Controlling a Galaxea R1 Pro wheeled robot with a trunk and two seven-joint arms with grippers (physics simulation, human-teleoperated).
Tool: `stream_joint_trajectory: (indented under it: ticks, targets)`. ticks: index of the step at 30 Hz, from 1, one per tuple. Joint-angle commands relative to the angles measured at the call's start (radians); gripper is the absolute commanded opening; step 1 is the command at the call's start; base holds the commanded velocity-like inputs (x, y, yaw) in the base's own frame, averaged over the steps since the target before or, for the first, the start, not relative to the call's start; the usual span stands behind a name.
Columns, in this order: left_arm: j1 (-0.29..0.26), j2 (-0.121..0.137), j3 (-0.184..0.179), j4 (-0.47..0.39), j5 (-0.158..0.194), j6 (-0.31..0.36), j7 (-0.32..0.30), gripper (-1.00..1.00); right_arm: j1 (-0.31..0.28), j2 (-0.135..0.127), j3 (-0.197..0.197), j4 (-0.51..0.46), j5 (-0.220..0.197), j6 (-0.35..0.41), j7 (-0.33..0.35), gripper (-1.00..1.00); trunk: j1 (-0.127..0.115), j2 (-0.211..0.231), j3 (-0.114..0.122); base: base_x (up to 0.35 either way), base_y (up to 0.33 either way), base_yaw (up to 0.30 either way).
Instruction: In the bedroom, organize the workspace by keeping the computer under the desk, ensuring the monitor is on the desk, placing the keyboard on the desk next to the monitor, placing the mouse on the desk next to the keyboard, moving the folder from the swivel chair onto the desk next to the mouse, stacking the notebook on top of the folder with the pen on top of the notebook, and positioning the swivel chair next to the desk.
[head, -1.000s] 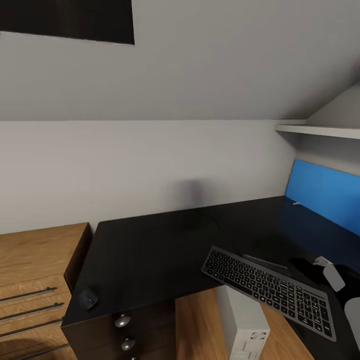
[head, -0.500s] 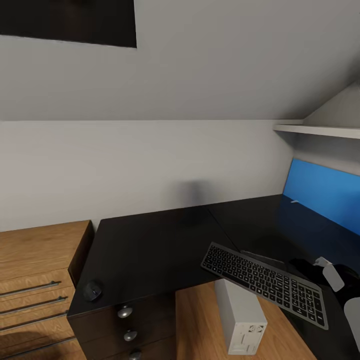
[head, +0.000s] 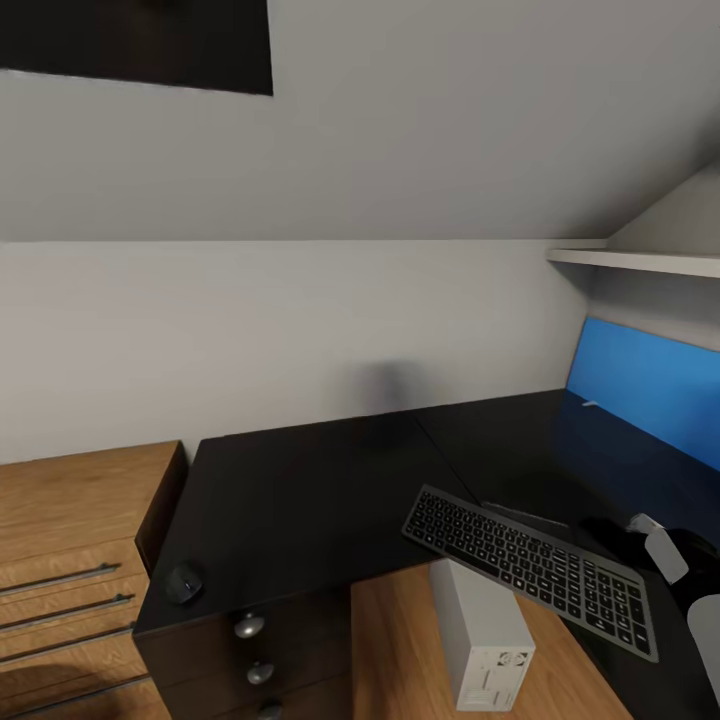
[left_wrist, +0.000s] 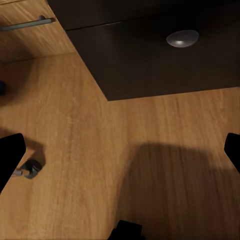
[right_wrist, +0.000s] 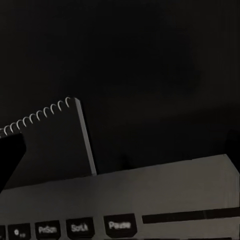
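The dark keyboard (head: 530, 565) lies slanted across the inner corner of the black desk (head: 300, 500), its middle jutting past the edge above the light grey computer (head: 482, 638) on the floor. The small mouse (head: 184, 583) sits at the desk's front left corner. Behind the keyboard's back edge (right_wrist: 150, 192) lies the spiral-bound grey notebook (right_wrist: 50, 140). My right gripper (head: 612, 535) hangs over that back edge, open, with one fingertip (right_wrist: 11, 157) at each side of its view. My left gripper (left_wrist: 120, 155) is open above the wood floor beside the drawer unit.
The dark drawer unit with round knobs (head: 248, 626) stands under the desk's left end, with one knob (left_wrist: 182, 38) close to my left gripper. A light wood drawer chest (head: 70, 540) adjoins it on the left. A blue wall panel (head: 650, 390) and a white shelf (head: 640, 262) are at the right.
The whole head picture shifted slightly in the first half second, so the camera moved. Since then nothing has visibly changed.
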Motion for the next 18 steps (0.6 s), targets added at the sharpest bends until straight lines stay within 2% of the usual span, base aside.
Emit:
stream_joint_trajectory:
  ticks: [1, 6, 18]
  targets:
    - [-0.001, 0.001, -0.009, 0.0, 0.005, -0.003, 0.007, 1.0, -0.001, 0.0, -0.005, -0.001, -0.002, 0.005, 0.0, 1.0, 0.0, -0.001, -0.001, 0.169, 0.0, 0.0]
    - [-0.001, 0.001, -0.009, 0.001, 0.005, -0.003, 0.007, 1.0, -0.001, 0.0, -0.005, -0.002, -0.003, 0.005, 0.001, 1.0, 0.0, -0.001, -0.001, 0.162, 0.0, 0.0]
    - [-0.001, 0.001, -0.007, 0.0, 0.006, -0.002, 0.007, 1.0, -0.001, 0.002, -0.006, -0.009, -0.004, 0.006, 0.002, 1.0, 0.0, -0.001, -0.001, 0.019, 0.0, 0.0]
